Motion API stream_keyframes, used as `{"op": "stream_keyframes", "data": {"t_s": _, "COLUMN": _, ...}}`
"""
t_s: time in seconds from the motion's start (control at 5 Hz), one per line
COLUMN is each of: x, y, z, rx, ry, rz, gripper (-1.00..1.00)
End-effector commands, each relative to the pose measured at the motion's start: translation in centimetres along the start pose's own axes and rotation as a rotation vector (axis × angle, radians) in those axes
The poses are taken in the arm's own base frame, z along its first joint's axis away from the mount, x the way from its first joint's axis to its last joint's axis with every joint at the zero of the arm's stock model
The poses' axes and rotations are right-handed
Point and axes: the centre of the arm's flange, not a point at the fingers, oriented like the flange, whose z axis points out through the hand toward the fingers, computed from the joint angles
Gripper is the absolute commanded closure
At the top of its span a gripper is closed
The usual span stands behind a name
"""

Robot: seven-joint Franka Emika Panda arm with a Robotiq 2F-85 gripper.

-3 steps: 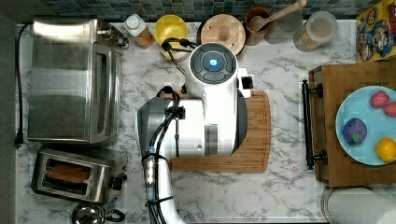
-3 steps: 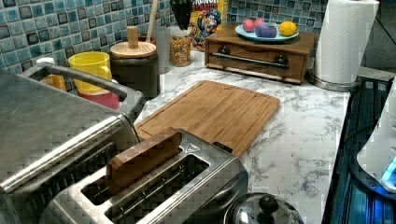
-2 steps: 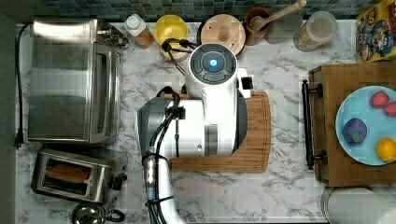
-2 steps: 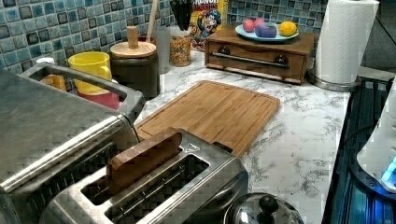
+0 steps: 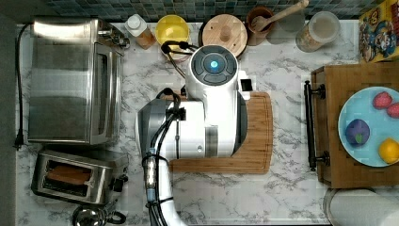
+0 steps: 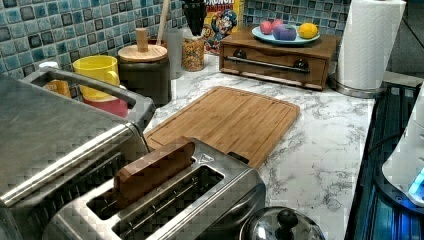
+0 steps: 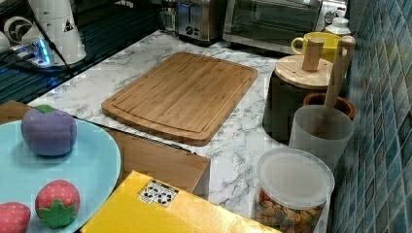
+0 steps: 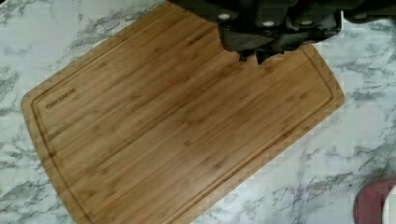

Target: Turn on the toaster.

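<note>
The gripper (image 8: 261, 53) hangs above the bamboo cutting board (image 8: 182, 121) in the wrist view, with its fingertips drawn close together and nothing between them. This is judged a neutral posture over bare board, suited to a press rather than a grasp. The arm (image 5: 207, 113) is folded over the same board in the top view, well apart from the toaster (image 5: 77, 176), so the approach has not begun. The toaster stands at the counter corner at the top view's lower left, just beside the larger toaster oven (image 5: 70, 80). One slice of brown bread (image 6: 155, 170) stands raised in a slot, so the toaster is judged not yet switched on. The toaster's long axis runs left to right in the top view. Its control end, carrying the black lever (image 5: 118, 181), faces the top view's right, toward the arm.
</note>
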Motion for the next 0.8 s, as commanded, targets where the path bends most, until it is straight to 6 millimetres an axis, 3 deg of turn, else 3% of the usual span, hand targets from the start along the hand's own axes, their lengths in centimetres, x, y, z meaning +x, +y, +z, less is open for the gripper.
{"op": "stream_keyframes", "data": {"t_s": 0.2, "x": -10.3, "y": -3.4, "z": 2.6, "rx": 0.060, "ry": 0.037, "rz": -0.298, "gripper": 1.00}}
{"op": "stream_keyframes", "data": {"t_s": 0.8, "x": -19.2, "y": -3.5, "z": 3.1, "rx": 0.093, "ry": 0.079, "rz": -0.411, "gripper": 1.00}}
